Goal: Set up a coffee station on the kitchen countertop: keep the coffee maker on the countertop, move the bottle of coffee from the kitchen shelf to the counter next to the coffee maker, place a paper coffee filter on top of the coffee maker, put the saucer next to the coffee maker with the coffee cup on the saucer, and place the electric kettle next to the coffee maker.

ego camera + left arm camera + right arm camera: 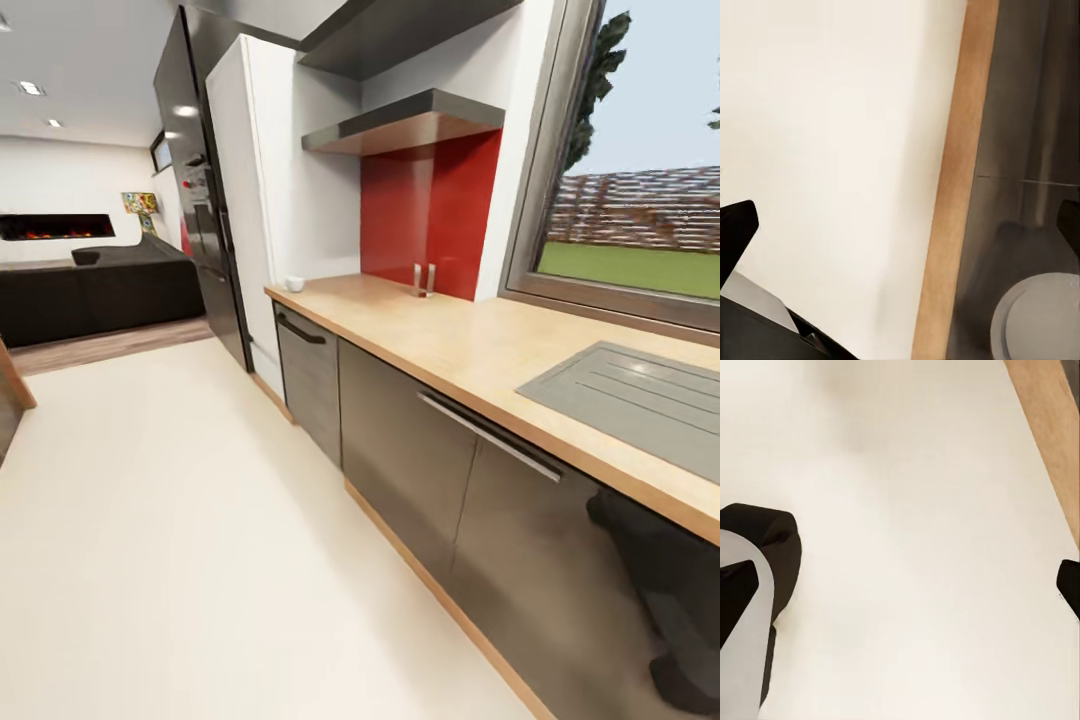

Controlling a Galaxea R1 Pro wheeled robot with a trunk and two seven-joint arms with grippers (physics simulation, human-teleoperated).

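Kitchen countertop (470,345) cut off at the right edge of the head view, near end out of frame. Grey inset draining surface (640,395) cropped by the same edge, basin not visible. Small white object (294,284) at the counter's far corner, too small to identify as cup or bowl. Two upright metal pieces (424,279) against the red backsplash, too small to make out. Dark blurred reflection (665,590) in the glossy cabinet front, shape unclear, clipped at the frame corner. Left gripper (900,225) showing just dark fingertips (735,232) at both frame edges. Right gripper (904,585) likewise, fingertips (736,596) clipped.
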